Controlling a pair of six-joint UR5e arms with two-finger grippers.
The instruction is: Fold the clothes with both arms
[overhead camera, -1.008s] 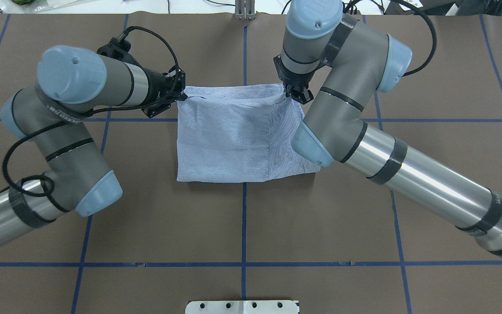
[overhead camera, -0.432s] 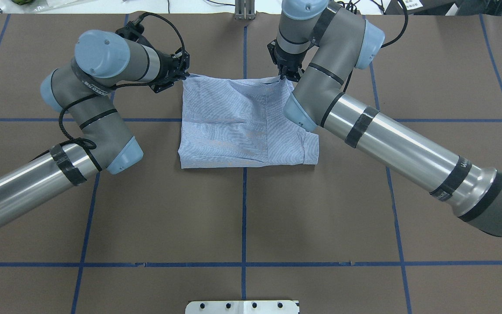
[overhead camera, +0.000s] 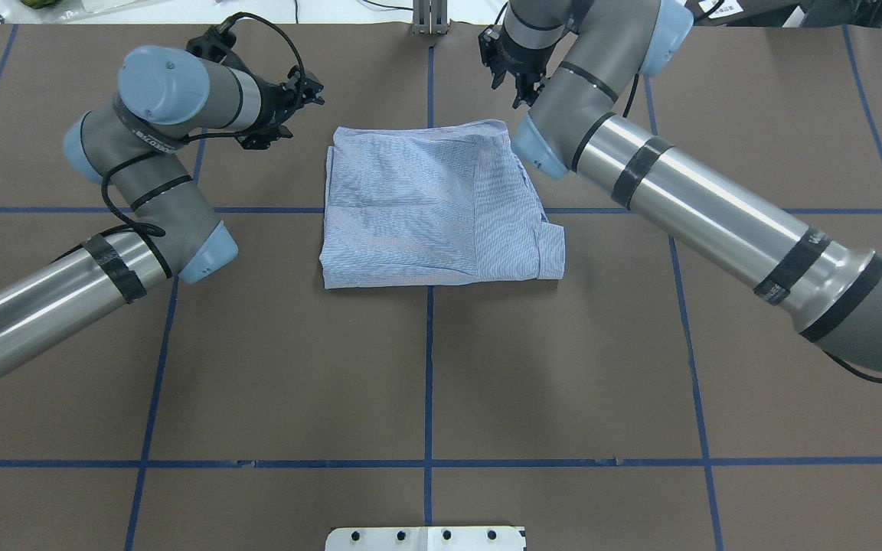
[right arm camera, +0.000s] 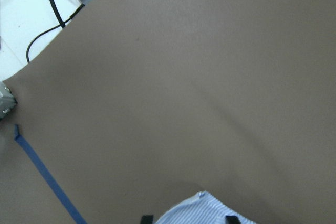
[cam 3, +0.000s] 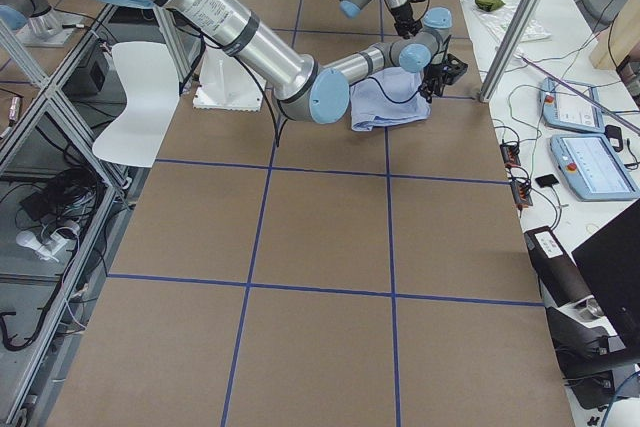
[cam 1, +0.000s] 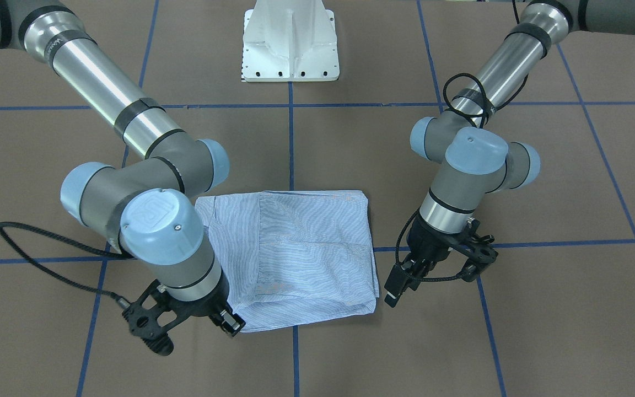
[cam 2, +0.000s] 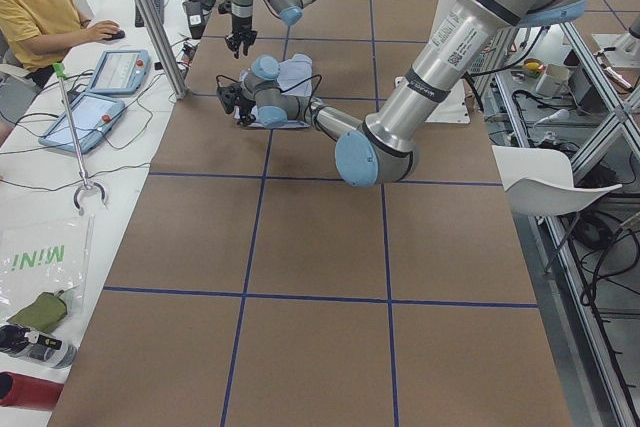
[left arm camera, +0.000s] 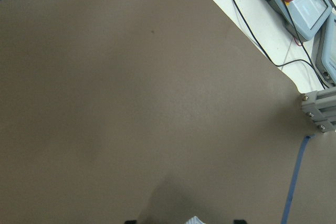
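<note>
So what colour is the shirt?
The shirt is light blue with fine white stripes, clearest in the front-facing view.

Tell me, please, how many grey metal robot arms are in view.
2. The left arm ends beside the far left corner of the folded light blue striped shirt; the right arm, by its far right corner. None looks hidden.

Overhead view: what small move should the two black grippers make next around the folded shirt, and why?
Probably raise both clear: the black left gripper and right gripper stand open beyond the far edge of the folded light blue striped shirt, holding nothing.
</note>
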